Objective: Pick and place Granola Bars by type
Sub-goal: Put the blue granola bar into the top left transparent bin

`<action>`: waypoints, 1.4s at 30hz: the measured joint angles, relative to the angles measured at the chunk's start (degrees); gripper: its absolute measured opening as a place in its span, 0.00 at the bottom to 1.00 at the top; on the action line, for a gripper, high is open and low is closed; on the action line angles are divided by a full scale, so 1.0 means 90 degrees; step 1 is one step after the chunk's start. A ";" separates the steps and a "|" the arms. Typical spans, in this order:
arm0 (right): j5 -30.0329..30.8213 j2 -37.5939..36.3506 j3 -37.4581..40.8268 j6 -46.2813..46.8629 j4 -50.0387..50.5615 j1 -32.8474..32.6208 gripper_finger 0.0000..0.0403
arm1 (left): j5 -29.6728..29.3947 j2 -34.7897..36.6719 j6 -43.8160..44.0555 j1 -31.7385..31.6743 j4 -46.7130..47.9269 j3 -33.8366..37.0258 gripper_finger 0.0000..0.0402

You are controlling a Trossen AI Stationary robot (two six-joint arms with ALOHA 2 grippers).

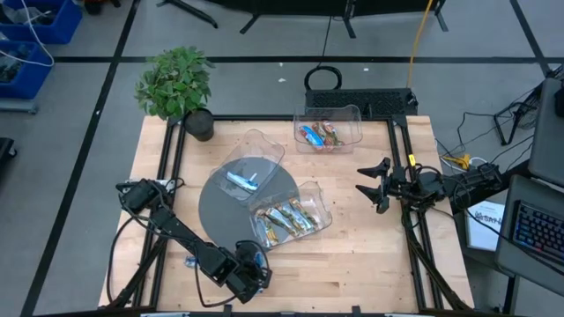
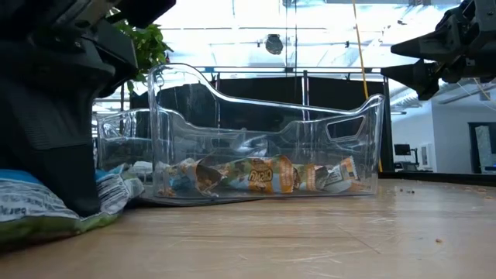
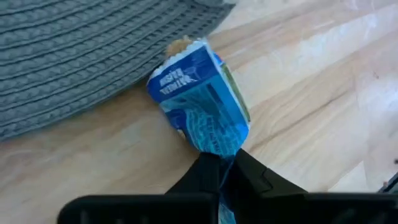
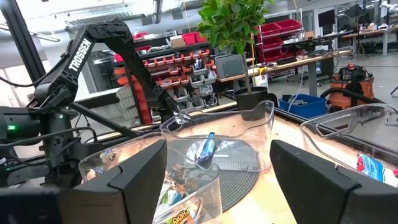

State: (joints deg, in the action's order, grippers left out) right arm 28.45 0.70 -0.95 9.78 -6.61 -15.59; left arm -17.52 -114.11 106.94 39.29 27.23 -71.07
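Observation:
My left gripper is low at the table's near edge, just off the round grey mat, and is shut on a bright blue granola bar. In the low view the same wrapper lies under that gripper. One blue bar lies in the middle clear bin. Tan-gold bars fill the near bin, and reddish multicolour bars lie in the far bin. My right gripper hovers open above the table's right side, touching nothing. My left gripper pinches the blue bar by one short end of its wrapper between its two fingers. The fingers lie along the bar and point toward the mat's edge. The bar stretches out ahead of them, and in the low view it lies on the tabletop.
A potted plant stands at the far left corner. The woven mat's edge lies just beyond the held bar. Bare wood spreads along the near right of the table. A small blue scrap lies beside the left arm.

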 joint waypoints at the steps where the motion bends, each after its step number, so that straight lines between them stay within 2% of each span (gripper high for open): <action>1: 0.0001 -0.0001 0.0000 0.0000 0.0002 0.0002 0.69 | 0.0006 0.0028 0.0054 0.0001 0.0034 0.0001 0.04; 8: 0.0000 -0.0001 0.0002 0.0000 0.0002 0.0000 0.69 | 0.0105 0.0518 0.0219 0.0059 0.0285 0.0024 0.02; 13: 0.0002 -0.0001 0.0001 0.0000 0.0000 0.0001 0.69 | -0.0259 0.1124 0.0670 0.0219 0.0861 0.0015 0.04; 18: 0.0000 -0.0001 0.0000 0.0000 0.0002 0.0001 0.69 | -0.0846 0.1842 0.0696 0.0416 0.1442 0.0005 0.02; 23: 0.0001 0.0001 0.0000 0.0000 0.0005 0.0002 0.69 | -0.1151 0.2483 0.0521 0.0520 0.1794 0.0002 0.04; 31: 0.0001 0.0001 0.0001 0.0000 0.0002 0.0002 0.69 | -0.1947 0.3548 -0.0481 0.0227 0.2185 0.0002 0.03; 38: 0.0000 0.0001 0.0002 0.0000 0.0000 0.0002 0.69 | -0.1972 0.4317 -0.2187 -0.0796 0.2378 0.0001 0.02; 42: 0.0000 0.0001 0.0000 0.0000 0.0000 0.0000 0.69 | -0.1678 0.4643 -0.3715 -0.1670 0.2378 -0.0002 0.02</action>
State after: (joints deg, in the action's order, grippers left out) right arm 28.45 0.71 -0.95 9.78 -6.61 -15.59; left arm -32.62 -72.33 73.50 24.26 48.63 -71.09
